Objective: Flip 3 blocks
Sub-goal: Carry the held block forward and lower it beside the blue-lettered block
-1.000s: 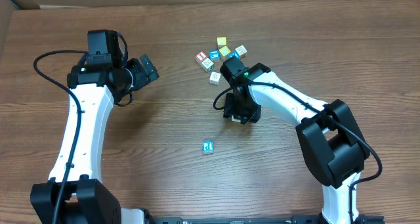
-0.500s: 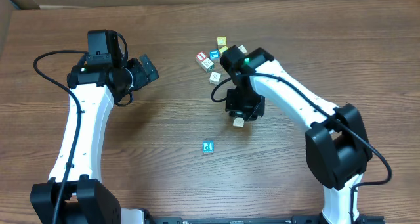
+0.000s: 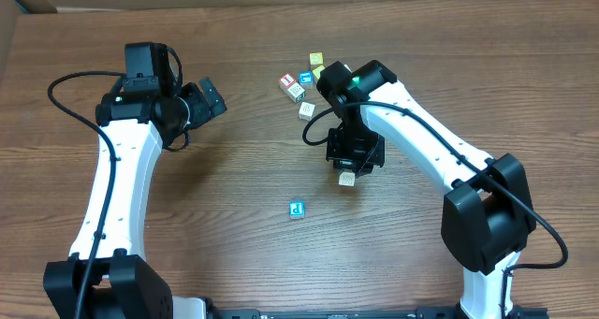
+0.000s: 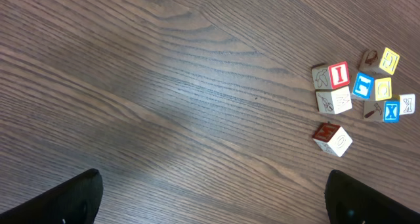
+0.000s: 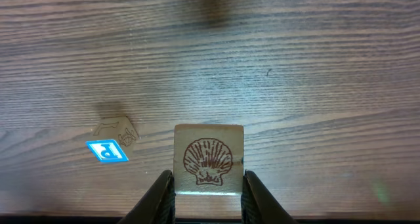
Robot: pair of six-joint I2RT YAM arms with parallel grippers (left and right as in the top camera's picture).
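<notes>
Pale block (image 3: 347,179) had left the cluster (image 3: 309,79) overhead, carried by my right gripper (image 3: 350,167) out over open table (image 3: 234,225), near the blue "P" block (image 3: 297,209). My left gripper (image 3: 208,99) hung off to the side, jaws spread wide and holding nothing. Its wrist view showed only the remaining cluster, untouched. The right wrist view showed the jaws clamped on the cube, its shell picture facing the camera. It was held clear of the wood. I judged this flip underway, not finished.
</notes>
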